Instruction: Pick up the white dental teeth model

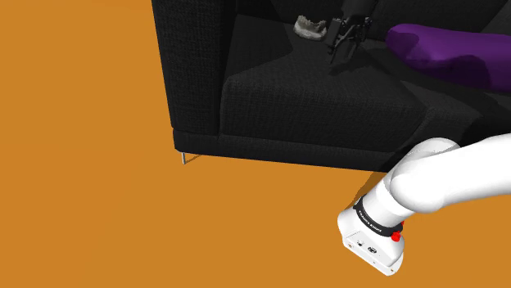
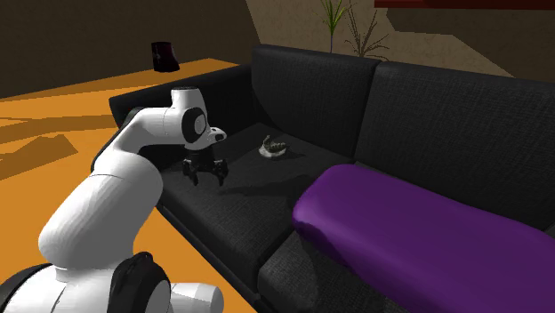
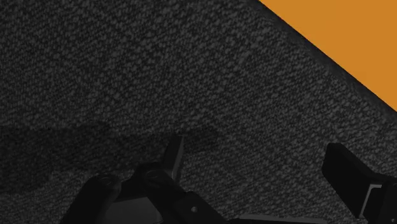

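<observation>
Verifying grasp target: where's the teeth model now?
Second exterior view: teeth model lies on the black sofa seat near the backrest, right of the gripper, left of the purple cushion.

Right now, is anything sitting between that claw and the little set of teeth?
Nothing visible. The open claw hangs over the black sofa seat, and the teeth model lies on the same seat with bare fabric between them. The purple cushion lies off to one side.

Teeth model (image 2: 274, 148) lies on the sofa (image 2: 233, 215) seat — pincer (image 2: 205, 174) near it, cushion (image 2: 418, 240) alongside.
</observation>
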{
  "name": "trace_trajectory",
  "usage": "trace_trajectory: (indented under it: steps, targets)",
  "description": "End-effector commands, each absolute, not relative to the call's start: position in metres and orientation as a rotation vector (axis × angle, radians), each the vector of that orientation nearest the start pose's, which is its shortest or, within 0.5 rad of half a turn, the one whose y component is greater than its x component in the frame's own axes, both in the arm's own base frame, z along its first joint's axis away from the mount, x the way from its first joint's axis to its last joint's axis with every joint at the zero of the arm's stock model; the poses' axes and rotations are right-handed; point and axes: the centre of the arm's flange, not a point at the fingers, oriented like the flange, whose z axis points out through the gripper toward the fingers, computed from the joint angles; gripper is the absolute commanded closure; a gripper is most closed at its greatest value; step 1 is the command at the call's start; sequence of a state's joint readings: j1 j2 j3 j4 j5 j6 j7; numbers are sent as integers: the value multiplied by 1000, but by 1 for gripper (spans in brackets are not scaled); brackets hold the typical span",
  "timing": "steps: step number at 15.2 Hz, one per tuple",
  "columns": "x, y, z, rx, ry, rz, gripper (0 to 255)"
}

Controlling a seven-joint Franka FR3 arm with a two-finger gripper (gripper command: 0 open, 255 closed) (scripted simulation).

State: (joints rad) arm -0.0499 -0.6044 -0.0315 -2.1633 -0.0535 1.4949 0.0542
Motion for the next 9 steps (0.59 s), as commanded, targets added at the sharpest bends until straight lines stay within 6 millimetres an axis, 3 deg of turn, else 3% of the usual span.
trace_trajectory:
  steps: [1,9]
  targets:
    - [371,-52,615,-3189,205,94,0]
    - [450,-106,627,-3269,191,62,0]
